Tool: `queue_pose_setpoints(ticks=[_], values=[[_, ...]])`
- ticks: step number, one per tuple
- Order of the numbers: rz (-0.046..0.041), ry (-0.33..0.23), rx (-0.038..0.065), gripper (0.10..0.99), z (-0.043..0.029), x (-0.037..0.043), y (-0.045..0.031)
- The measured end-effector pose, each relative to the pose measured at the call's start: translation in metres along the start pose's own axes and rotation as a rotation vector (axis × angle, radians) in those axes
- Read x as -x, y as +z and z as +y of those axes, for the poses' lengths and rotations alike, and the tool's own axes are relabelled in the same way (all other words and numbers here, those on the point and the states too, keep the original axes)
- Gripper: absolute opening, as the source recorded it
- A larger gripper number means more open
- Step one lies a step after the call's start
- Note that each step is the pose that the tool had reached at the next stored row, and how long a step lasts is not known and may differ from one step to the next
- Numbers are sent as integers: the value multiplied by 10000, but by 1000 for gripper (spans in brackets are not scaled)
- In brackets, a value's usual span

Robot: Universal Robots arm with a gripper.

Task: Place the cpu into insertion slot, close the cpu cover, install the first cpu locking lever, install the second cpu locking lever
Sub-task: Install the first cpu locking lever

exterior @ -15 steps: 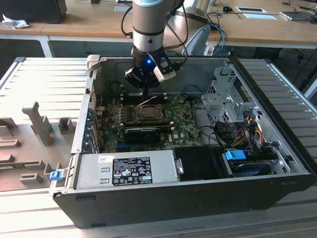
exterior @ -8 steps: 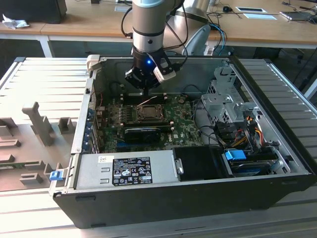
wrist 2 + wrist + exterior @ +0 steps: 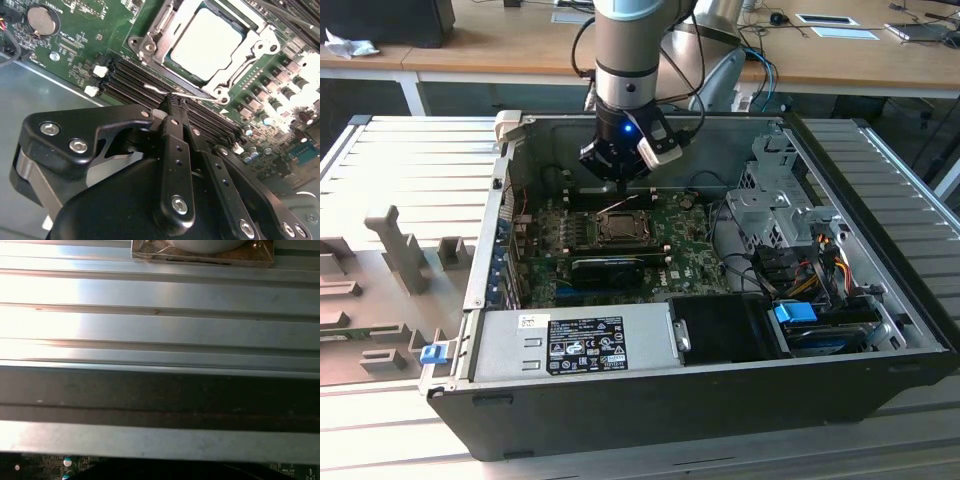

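Cpu (image 3: 207, 42) seated in insertion slot (image 3: 150, 47), cover (image 3: 262, 47) closed

Exterior view: high, off the arm, looking down at an angle into the open computer case (image 3: 720, 400), which lies on a ribbed metal tabletop (image 3: 400, 170); whole case in frame, desks behind.

Second wrist view: close, looking along the gripper (image 3: 172, 102) down onto the motherboard (image 3: 90, 45), with the cpu (image 3: 207, 42) in its socket beyond the fingertips (gripper body takes up the near half).

First wrist view: very close, facing ribbed metal bands (image 3: 160, 325), with a sliver of green board (image 3: 55, 462) at one edge.

Shared: exterior view and second wrist view both show the socket area and memory slots (image 3: 135, 80).
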State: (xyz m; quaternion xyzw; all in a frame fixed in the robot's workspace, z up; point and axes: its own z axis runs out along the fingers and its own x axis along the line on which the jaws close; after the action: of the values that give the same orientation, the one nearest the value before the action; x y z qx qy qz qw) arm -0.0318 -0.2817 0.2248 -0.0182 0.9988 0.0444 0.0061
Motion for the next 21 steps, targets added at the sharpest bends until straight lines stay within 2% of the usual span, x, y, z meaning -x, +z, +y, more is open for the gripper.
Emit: queue_pose_setpoints(ticks=[3,8,15,21], values=[[0,2,-1,106,-4,49,29],[-5,0,-4,106,-24,65,74],[-5,0,-3,106,-30,133,115],[-6,-7,-12,106,-34,155,187]])
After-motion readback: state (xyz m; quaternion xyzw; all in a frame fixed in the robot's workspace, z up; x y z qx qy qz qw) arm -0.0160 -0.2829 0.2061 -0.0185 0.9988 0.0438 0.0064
